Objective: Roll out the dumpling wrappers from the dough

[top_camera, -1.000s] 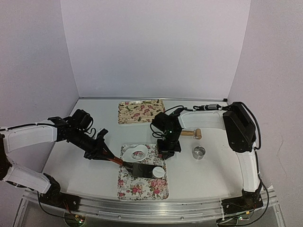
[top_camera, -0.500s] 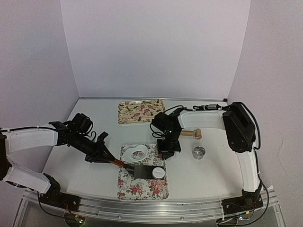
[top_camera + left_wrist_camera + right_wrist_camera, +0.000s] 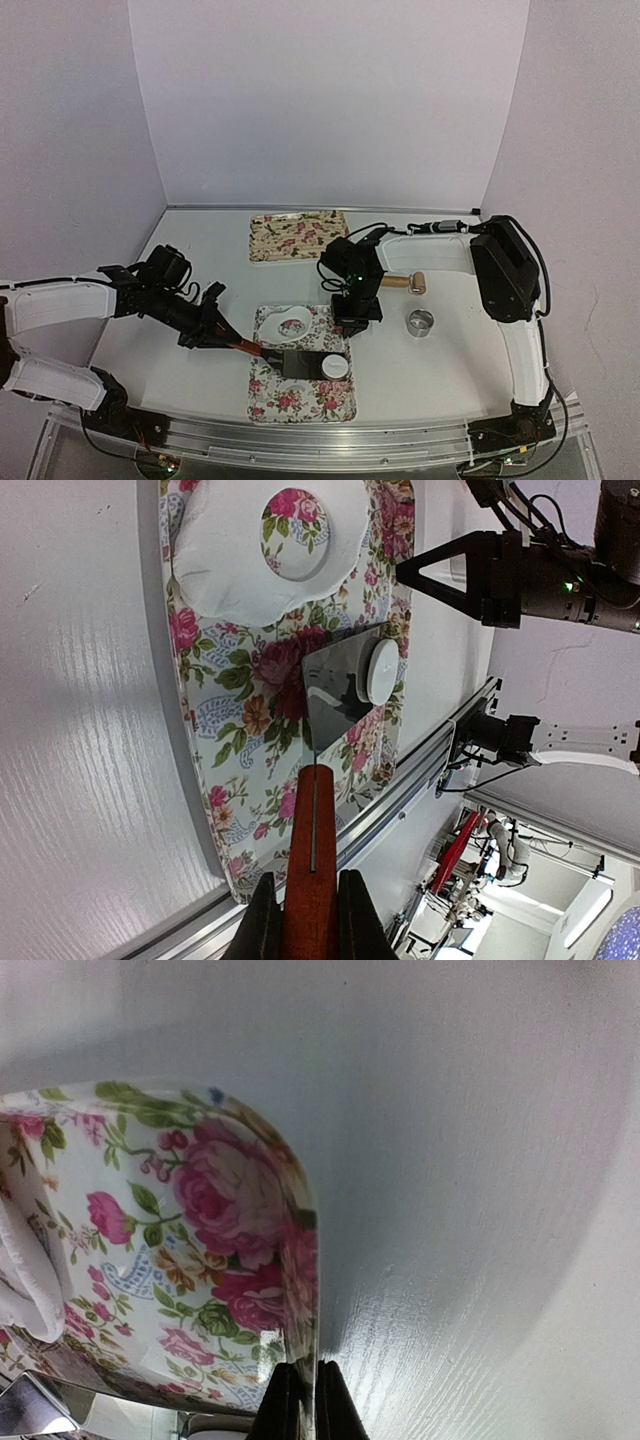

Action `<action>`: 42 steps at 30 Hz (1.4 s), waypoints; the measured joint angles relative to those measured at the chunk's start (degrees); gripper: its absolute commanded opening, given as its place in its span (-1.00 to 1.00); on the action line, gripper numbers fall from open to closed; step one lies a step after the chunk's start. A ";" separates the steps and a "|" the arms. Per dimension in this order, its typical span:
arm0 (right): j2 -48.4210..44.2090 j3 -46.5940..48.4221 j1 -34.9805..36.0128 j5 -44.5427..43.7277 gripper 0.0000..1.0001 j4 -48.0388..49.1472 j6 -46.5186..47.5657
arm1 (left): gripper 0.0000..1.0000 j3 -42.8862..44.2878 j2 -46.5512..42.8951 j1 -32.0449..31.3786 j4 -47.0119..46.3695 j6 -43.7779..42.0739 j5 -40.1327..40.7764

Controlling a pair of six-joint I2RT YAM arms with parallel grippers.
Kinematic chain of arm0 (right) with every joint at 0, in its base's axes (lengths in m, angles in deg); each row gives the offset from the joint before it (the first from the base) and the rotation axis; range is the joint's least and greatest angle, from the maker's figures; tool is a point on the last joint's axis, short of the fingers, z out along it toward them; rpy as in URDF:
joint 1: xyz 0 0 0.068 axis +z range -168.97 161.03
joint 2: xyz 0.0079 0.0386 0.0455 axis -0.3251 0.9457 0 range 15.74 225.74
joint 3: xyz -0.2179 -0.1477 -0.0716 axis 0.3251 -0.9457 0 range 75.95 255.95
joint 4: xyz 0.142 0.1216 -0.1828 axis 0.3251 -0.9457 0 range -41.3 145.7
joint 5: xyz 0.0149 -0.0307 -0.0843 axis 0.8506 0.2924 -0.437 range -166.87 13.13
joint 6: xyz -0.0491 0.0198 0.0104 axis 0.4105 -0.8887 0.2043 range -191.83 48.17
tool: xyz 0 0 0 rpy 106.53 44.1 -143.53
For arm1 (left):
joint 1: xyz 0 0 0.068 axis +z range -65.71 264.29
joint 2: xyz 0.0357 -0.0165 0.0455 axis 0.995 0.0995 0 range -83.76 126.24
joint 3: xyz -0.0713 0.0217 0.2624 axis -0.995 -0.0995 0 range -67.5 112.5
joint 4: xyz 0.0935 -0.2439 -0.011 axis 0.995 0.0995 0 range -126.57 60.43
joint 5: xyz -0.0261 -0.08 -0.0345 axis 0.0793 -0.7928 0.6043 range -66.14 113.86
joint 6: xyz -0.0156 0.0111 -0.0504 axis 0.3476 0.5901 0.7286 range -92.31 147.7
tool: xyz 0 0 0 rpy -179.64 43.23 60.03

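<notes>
My left gripper is shut on the red-brown handle of a spatula. Its dark blade lies over the near flowered tray. A small round white dumpling wrapper sits at the blade's right edge, partly on it. A flattened dough patch with a round hole lies at the tray's far end. My right gripper is shut on the tray's right rim.
A wooden rolling pin and a shiny metal ring lie right of the near tray. A second flowered tray sits at the back. The metal rail runs along the table's near edge.
My left arm has shifted slightly toward the near edge, and the spatula with the wrapper has barely moved. The right arm has not moved.
</notes>
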 measured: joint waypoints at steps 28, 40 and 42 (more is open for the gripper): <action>0.52 0.69 1.03 -2.50 -0.34 -2.48 1.75 | -1.00 -2.65 -13.55 0.44 4.30 4.57 -0.09; 0.52 6.79 1.01 -5.52 0.18 -6.66 3.86 | -1.00 -2.28 -16.55 2.36 10.79 4.82 0.80; 0.46 8.45 0.97 -6.14 0.23 -7.54 4.56 | -1.00 -1.53 -16.55 2.90 11.71 4.75 0.79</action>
